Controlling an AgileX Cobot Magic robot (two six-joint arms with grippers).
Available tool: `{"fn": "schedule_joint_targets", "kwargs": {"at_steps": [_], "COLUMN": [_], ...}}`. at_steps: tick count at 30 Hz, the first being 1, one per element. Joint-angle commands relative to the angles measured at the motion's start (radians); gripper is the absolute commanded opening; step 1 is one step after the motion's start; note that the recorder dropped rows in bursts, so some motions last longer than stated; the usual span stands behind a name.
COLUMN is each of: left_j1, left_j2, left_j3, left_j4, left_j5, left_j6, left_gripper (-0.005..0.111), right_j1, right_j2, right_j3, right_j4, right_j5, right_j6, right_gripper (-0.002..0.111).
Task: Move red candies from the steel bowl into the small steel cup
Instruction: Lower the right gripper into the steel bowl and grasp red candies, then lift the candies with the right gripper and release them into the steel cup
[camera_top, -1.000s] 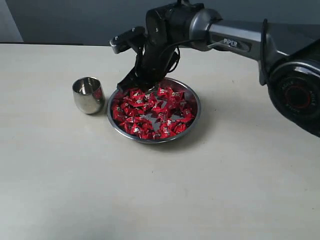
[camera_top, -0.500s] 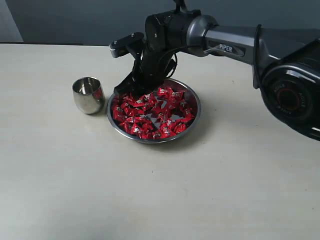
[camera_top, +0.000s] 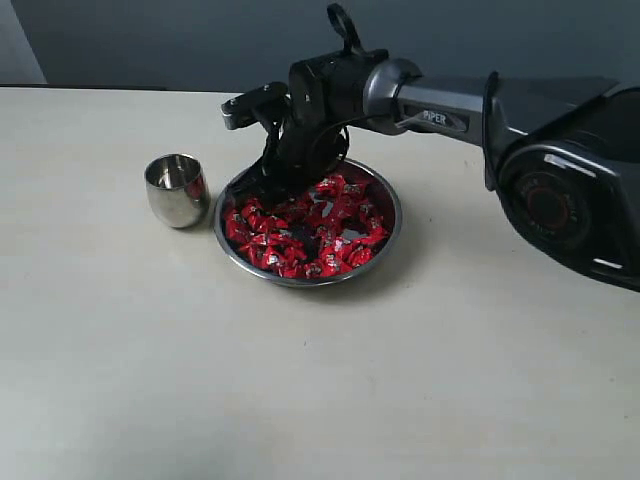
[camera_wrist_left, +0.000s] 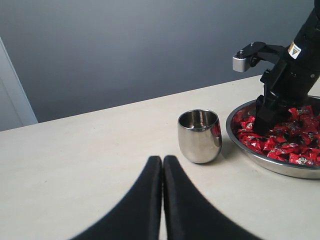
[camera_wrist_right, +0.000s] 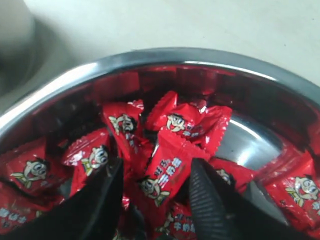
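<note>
The steel bowl (camera_top: 388, 196) holds several red candies (camera_top: 300, 235) and sits mid-table; it also shows in the left wrist view (camera_wrist_left: 280, 167) and the right wrist view (camera_wrist_right: 200, 57). The small steel cup (camera_top: 176, 189) stands just left of it, upright (camera_wrist_left: 199, 135). My right gripper (camera_top: 262, 185) dips into the bowl's back left part. Its fingers are open, straddling one red candy (camera_wrist_right: 167, 172) in the pile. My left gripper (camera_wrist_left: 162, 162) is shut and empty, high over the table short of the cup.
The pale table (camera_top: 150, 350) spreads around the bowl and cup. A dark grey wall (camera_wrist_left: 150, 45) runs behind the table's far edge. The right arm reaches in from the right.
The right gripper has sunk lower into the bowl's back left part, down among the candies. The cup and bowl have stayed in place.
</note>
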Motion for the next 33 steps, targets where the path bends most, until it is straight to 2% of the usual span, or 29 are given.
{"fn": "schedule_joint_targets", "kwargs": {"at_steps": [1,9,11,19,24,29,33], "left_j1": [0.001,0.001,0.001,0.001,0.001,0.001,0.001], "left_j2": [-0.005,-0.005,-0.005,-0.005,-0.005,-0.005,-0.005], "left_j3": [0.005,0.005,0.005,0.005,0.005,0.005,0.005], "left_j4": [-0.006,-0.006,-0.006,-0.006,-0.006,-0.006,-0.006], "left_j5": [-0.006,-0.006,-0.006,-0.003,-0.003,-0.003,-0.003], "left_j6": [-0.002,-0.002,-0.002,-0.002,-0.002,-0.002,-0.002], "left_gripper": [0.002,0.002,0.002,0.002,0.002,0.002,0.002], "right_j1": [-0.005,-0.005,-0.005,-0.003,-0.003,-0.003,0.004], "right_j2": [0.003,0.007,0.003,-0.064,-0.120,-0.149,-0.149], "right_j3": [-0.005,-0.005,-0.005,-0.005,-0.005,-0.005,-0.005], "right_j4": [-0.001,-0.001,-0.001,0.002,0.069,0.200,0.387], "right_j5": [0.000,0.000,-0.002,-0.017,-0.042,-0.089,-0.145], "right_j6": [0.003,0.003,0.003,0.003,0.003,-0.037,-0.147], "right_gripper": [0.037,0.004,0.000,0.000,0.000,0.000,0.000]}}
